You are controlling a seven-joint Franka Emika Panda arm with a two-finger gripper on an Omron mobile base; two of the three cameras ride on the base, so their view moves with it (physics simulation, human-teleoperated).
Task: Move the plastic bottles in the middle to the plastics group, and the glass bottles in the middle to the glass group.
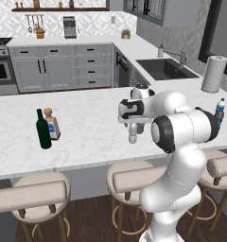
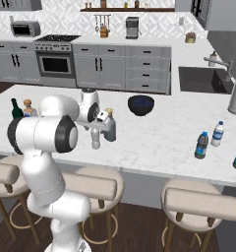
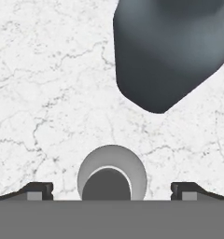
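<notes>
Hand view: the two dark fingertips of the gripper (image 3: 112, 189) are standing wide apart, one at each side, gripping nothing. Between them, seen from above, the round cap of a short, pale whitish-clear plastic bottle (image 3: 112, 175) is showing, with the squat grey-blue translucent glass bottle (image 3: 170, 51) lying beyond it on the white, grey-veined marble counter (image 3: 48, 93).

Right base view: the white arm is reaching over the counter's near edge, and the gripper (image 2: 96, 129) is hovering directly above the pale plastic bottle (image 2: 95, 141). Just beside it the grey-blue glass bottle (image 2: 110, 128), with its short neck and tan stopper, is standing upright. Further along the counter, a bluish plastic water bottle with a blue label (image 2: 201, 145) and a small clear water bottle with a blue label band and white cap (image 2: 217, 134) are standing near each other. A dark blue rounded bowl (image 2: 141, 105) is resting further back.

Left base view: well apart to the left, a tall dark green wine bottle (image 1: 43, 129) and a shorter clear bottle with blue label and tan cork stopper (image 1: 51, 124) are standing side by side. A white paper towel roll (image 1: 213, 73) is standing upright at the far right. Beyond it, a dark recessed sink (image 1: 165, 69) is sitting in the rear counter, backed by grey drawer cabinets (image 1: 63, 66) and a patterned tile wall.
</notes>
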